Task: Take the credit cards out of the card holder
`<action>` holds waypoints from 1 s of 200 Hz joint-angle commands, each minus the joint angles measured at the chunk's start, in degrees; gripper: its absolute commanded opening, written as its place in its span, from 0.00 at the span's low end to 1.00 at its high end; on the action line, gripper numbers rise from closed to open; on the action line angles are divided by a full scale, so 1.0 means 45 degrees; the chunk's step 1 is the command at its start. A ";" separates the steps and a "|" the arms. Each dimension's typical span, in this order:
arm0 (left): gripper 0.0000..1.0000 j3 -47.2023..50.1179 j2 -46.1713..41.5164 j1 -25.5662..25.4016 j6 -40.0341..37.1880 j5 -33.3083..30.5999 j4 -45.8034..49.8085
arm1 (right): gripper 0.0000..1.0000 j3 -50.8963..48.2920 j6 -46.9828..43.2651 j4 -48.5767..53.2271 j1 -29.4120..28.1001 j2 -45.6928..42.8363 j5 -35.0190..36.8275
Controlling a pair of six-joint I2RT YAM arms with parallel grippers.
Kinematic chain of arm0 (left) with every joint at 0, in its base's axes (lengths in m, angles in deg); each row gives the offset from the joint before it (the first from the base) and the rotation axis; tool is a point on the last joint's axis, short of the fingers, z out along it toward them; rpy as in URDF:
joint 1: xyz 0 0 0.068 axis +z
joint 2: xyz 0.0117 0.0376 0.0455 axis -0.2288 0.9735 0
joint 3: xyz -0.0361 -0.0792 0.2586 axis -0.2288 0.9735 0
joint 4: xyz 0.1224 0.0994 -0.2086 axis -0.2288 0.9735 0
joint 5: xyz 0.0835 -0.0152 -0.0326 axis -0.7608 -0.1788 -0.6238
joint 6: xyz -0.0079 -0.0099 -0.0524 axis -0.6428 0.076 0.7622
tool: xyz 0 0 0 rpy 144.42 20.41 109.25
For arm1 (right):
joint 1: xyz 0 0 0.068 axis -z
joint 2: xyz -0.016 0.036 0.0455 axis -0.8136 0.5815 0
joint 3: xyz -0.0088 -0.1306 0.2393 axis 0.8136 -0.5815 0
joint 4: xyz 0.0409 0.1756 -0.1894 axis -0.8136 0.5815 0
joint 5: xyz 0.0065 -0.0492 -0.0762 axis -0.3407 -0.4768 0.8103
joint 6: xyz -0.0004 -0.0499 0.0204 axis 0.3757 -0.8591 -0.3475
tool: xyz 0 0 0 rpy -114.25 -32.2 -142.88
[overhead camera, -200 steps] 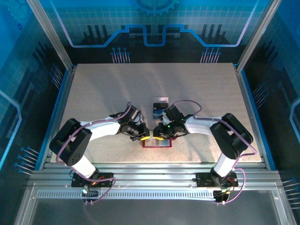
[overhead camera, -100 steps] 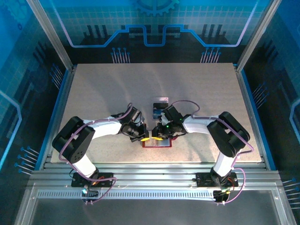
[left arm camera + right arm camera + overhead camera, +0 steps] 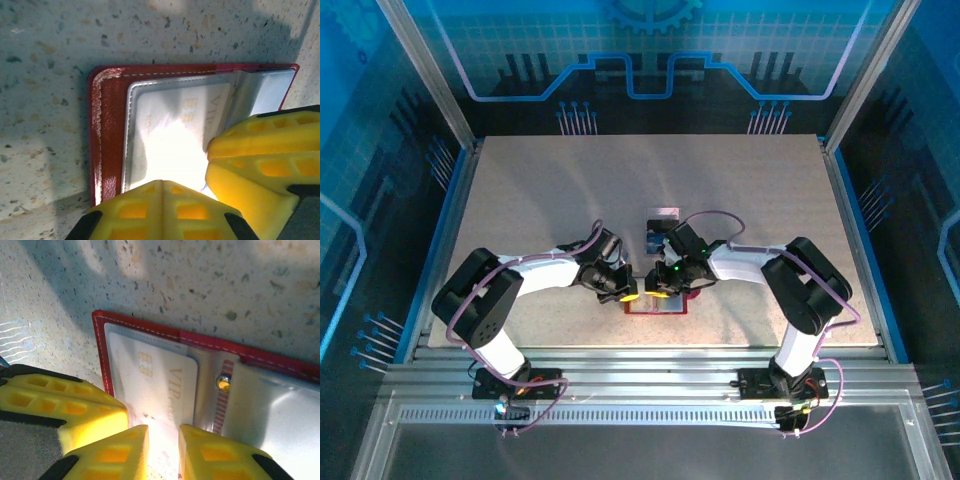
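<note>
As I look down from above, my left gripper (image 3: 623, 291) is at the left end of the red card holder (image 3: 655, 307), which lies open near the front edge of the table (image 3: 570, 190), midway between the two arms. On the left wrist camera that gripper (image 3: 205, 192) is shut tight, its yellow fingers (image 3: 160, 212) meeting right over the clear pocket (image 3: 135, 150). I cannot tell whether they have pinched anything.

Under them the card holder (image 3: 107, 125) lies flat, with its stitched red border to the left. A pale card (image 3: 175, 125) marked VIP, with a gold chip, sits inside the pocket.

Moving to the middle, three cards are already out on the table just beyond the holder. A blue card (image 3: 655, 238) lies nearest, and a black card and then a pinkish card (image 3: 663, 214) lie just past it.

Over to the right, my right gripper (image 3: 663, 290) faces the left one across the holder, and the two are close together. On the right wrist camera its fingers (image 3: 115, 455) stand a narrow slit apart, and the gripper (image 3: 163, 440) is down over the near end of the pale card (image 3: 155, 385). The card lies flat in the gap, and I cannot tell whether the fingers have any grip on it. The card holder (image 3: 150, 327) runs off to the right here, and its brass snap stud (image 3: 223, 383) sits just right of the card.
</note>
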 commanded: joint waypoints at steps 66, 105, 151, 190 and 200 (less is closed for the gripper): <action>0.04 -0.0017 0.0163 0.0083 -0.0239 -0.0144 0.0487 | 0.23 0.0632 -0.0781 0.1551 -0.0174 -0.0295 0.0769; 0.04 -0.0250 0.0157 0.0084 -0.0530 -0.0558 0.1023 | 0.23 0.0370 -0.0376 0.0694 -0.0183 -0.0585 0.0056; 0.03 -0.0402 0.0234 0.0079 -0.0743 -0.0690 0.1319 | 0.23 0.0229 -0.0144 0.0223 -0.0194 -0.0264 -0.0291; 0.03 -0.0408 0.0236 0.0078 -0.0712 -0.0709 0.1329 | 0.23 0.0122 -0.0165 0.0216 -0.0193 0.0054 -0.0310; 0.03 -0.0378 0.0217 0.0080 -0.0705 -0.0680 0.1304 | 0.23 0.0092 -0.0178 0.0189 -0.0194 0.0113 -0.0320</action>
